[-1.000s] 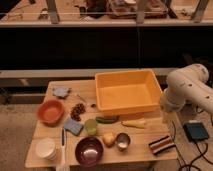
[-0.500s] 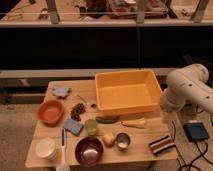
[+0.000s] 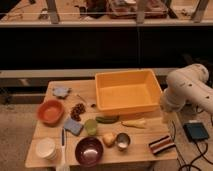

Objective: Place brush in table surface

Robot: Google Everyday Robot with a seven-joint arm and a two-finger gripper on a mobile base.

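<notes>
While your white arm [image 3: 187, 90] hangs at one end of the crowded table, post: right beside the wooden top.
Your gripper [image 3: 165, 111]: at the arm's lower tip, by the table's end edge, just beside the near corner of the yellow tub [image 3: 127, 90].
Grip: hidden from you by the arm, so whether it is released or clenched does not show.
The brush [image 3: 62, 145]: lying flat on the table surface [image 3: 142, 151], at the opposite end from the jaws and well apart from them. Its dark half points toward the back and its whitish half toward the front edge.
Beside the brush: a white cup [image 3: 46, 148] on the side away from the jaws, and a purple bowl [image 3: 89, 150] on the side toward them.
Closest to the jaws: the yellow tub at the back, and a striped pad [image 3: 161, 144] toward the front edge.
Between jaws and brush: a metal cup [image 3: 122, 141], a green cup [image 3: 90, 126] and a blue sponge [image 3: 73, 126].
Farthest from the jaws: an orange bowl [image 3: 50, 111], near the brush's dark end but apart from it.
</notes>
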